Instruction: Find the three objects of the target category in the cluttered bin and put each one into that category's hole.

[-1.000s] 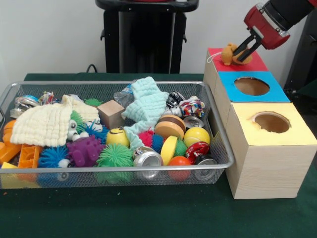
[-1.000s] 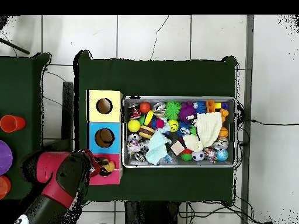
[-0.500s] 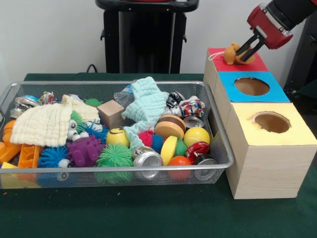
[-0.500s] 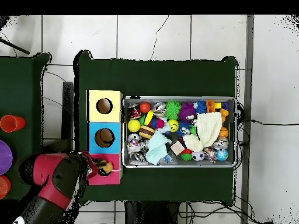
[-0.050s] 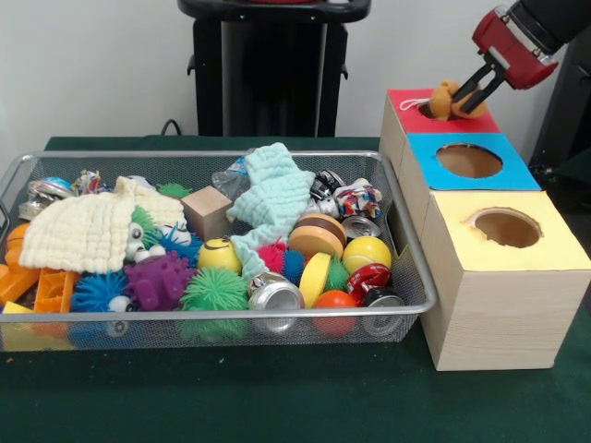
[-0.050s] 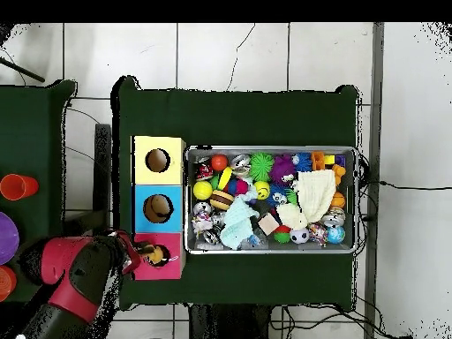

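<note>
Front view. The red and black arm entered from the upper right, and its tool (image 5: 464, 95) was clenched on a small orange plush toy (image 5: 445, 100) with a white string at its side. The toy hung over the red-topped box (image 5: 466, 121), at the mouth of that box's hole, which the toy largely hid. Next along the same row stood the blue-topped box (image 5: 425, 154) and the yellow-topped box (image 5: 462, 231), each with an open round hole. Beside the boxes, on the green counter (image 5: 277, 406), lay the wire mesh bin (image 5: 406, 240), crowded with spiky rubber balls, crushed cans, a cream cloth (image 5: 83, 231), a pale green cloth (image 5: 272, 194), a wooden block (image 5: 206, 211), a yellow ball (image 5: 367, 253) and an orange ball (image 5: 334, 303).

Overhead view. The three boxes formed a column at the bin's (image 6: 270, 149) left side. The arm reached in from the lower left. Its tool (image 6: 146, 254) met the orange plush toy (image 6: 156, 256) above the red-topped box (image 6: 168, 269), the box nearest the picture's bottom. The blue-topped box (image 6: 141, 196) and the yellow-topped box (image 6: 141, 146) lay beyond it, holes uncovered. An orange cup (image 6: 18, 187) stood on a separate surface at the left edge.
</note>
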You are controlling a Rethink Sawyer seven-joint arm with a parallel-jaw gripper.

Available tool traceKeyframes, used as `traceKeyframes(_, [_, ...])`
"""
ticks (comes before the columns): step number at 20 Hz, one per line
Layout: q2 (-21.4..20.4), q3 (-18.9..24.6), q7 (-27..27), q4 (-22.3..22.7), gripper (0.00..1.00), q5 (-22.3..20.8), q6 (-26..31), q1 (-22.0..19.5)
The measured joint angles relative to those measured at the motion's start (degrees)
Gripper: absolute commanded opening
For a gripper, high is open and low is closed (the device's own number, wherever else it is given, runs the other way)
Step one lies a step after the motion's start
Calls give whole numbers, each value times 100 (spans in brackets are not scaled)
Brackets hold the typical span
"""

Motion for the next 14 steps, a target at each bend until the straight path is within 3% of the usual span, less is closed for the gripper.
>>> traceKeyframes(9, [-3,0,71,40,0,50,-62,40])
traceKeyframes(14, [-13,7,71,234,0,143,-619,40])
